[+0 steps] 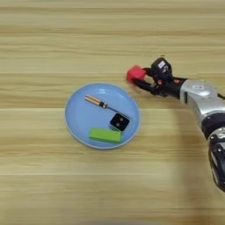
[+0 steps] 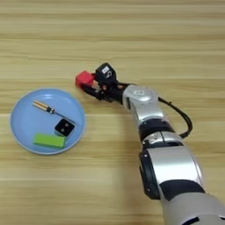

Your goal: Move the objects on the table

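My right gripper (image 1: 141,78) reaches in from the right and is shut on a red cube (image 1: 134,74), just beyond the upper right rim of a blue plate (image 1: 74,115). I cannot tell whether the cube rests on the table (image 1: 52,44) or hangs above it. Three objects lie in the plate: a thin screwdriver with an orange-brown handle (image 1: 100,103) across the upper part, a black cube with white dots (image 1: 119,122) at the right, and a flat bright-green block (image 1: 105,135) at the front.
The silver forearm (image 2: 143,107) runs from the lower right up to the gripper, with a black cable (image 2: 178,115) looping at its right. Bare wood surrounds the plate on all sides.
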{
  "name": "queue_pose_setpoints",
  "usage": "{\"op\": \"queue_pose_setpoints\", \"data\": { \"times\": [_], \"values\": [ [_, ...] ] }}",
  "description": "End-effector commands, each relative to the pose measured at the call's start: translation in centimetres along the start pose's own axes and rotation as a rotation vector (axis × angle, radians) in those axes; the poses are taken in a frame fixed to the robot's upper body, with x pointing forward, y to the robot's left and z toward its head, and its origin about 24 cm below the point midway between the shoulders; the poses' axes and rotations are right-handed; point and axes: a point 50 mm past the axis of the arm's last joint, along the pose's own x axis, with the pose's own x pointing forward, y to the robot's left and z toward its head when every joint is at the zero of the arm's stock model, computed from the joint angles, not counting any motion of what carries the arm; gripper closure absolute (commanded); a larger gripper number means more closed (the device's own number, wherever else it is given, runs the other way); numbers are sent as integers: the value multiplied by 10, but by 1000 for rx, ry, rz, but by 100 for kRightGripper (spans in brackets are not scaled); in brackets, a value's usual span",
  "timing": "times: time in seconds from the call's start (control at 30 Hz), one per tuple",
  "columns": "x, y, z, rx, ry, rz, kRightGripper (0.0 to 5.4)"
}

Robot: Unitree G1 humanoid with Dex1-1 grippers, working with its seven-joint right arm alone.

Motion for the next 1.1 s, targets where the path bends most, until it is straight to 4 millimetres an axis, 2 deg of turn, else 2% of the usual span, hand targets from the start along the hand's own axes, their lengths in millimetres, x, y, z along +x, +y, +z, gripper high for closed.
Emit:
{"op": "queue_pose_setpoints", "data": {
  "times": [0.03, 0.97, 1.0, 1.1],
  "values": [
    [1, -23, 47, -125, -98, -78, 301],
    [5, -18, 32, -130, -33, -86, 302],
    [5, -18, 33, -130, -34, -85, 265],
    [5, -18, 35, -136, -46, -87, 237]
  ]
}}
